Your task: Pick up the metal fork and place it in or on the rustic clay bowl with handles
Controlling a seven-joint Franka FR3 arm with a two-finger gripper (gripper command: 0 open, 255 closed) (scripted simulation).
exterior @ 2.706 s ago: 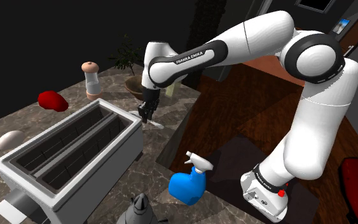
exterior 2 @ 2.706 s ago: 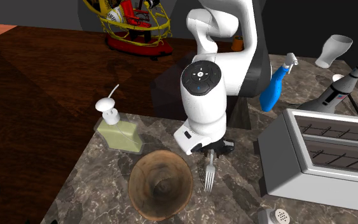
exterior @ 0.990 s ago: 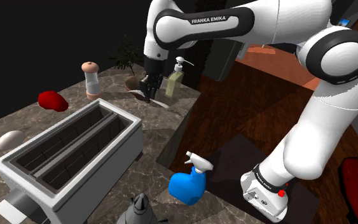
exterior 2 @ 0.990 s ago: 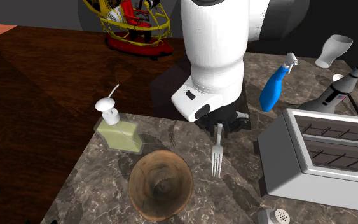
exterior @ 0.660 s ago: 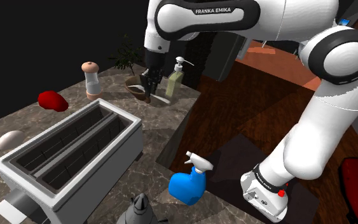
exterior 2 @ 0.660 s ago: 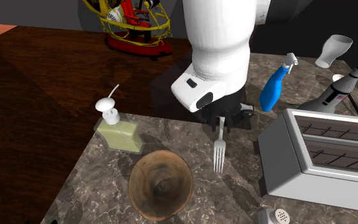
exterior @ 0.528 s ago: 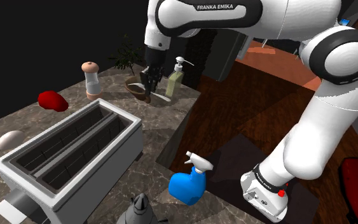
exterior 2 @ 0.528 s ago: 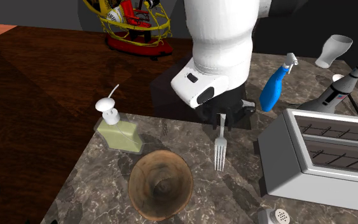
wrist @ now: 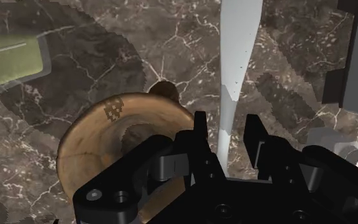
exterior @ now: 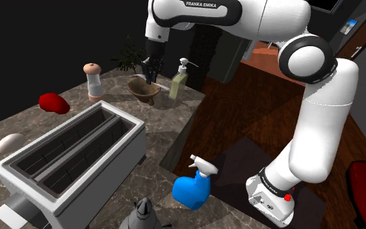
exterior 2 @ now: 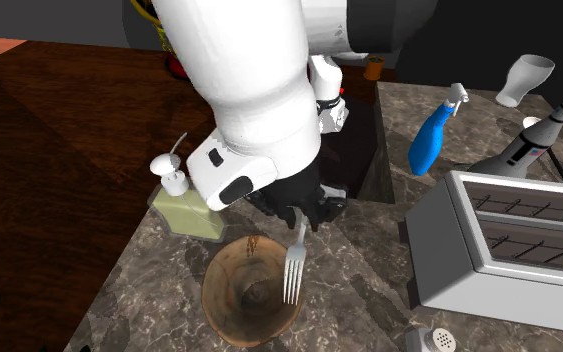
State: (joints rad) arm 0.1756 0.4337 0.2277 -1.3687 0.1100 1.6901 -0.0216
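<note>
Marble, dark and veined in white, makes up the desk (exterior: 155, 166) that carries everything we see. Over it bends the white arm (exterior: 272, 19), reaching to the far end of the desk in the shoulder view. Next in bulk comes the grey two-slot toaster (exterior: 71, 156), near the shoulder view's lower left. A blue spray bottle (exterior: 192, 188) stands near the desk's edge beside it, well apart from the work.

At the far end sits the brown bowl (exterior 2: 244, 290), round and open, with a small knob-like handle on its rim in the wrist view. Just beside it stands a pale green soap dispenser (exterior 2: 191, 212) with a white pump. A pepper grinder (exterior: 95, 81), a red lump (exterior: 53, 102) and a white egg-shaped thing (exterior: 10, 143) lie further along the desk, in the shoulder view's left.

We find the black gripper (exterior 2: 304, 215) hanging above the bowl's edge. Its fingers (wrist: 201, 137) are parted around the handle of the pale grey fork (exterior 2: 294, 270), with a gap on either side of it. The fork points down and away from the hand, lifted off the marble. In the second exterior view its tines lie over the bowl's right side. In the wrist view the bowl sits close beside the fingers while the fork's length runs over bare marble. We cannot tell whether the tines touch the bowl.
</note>
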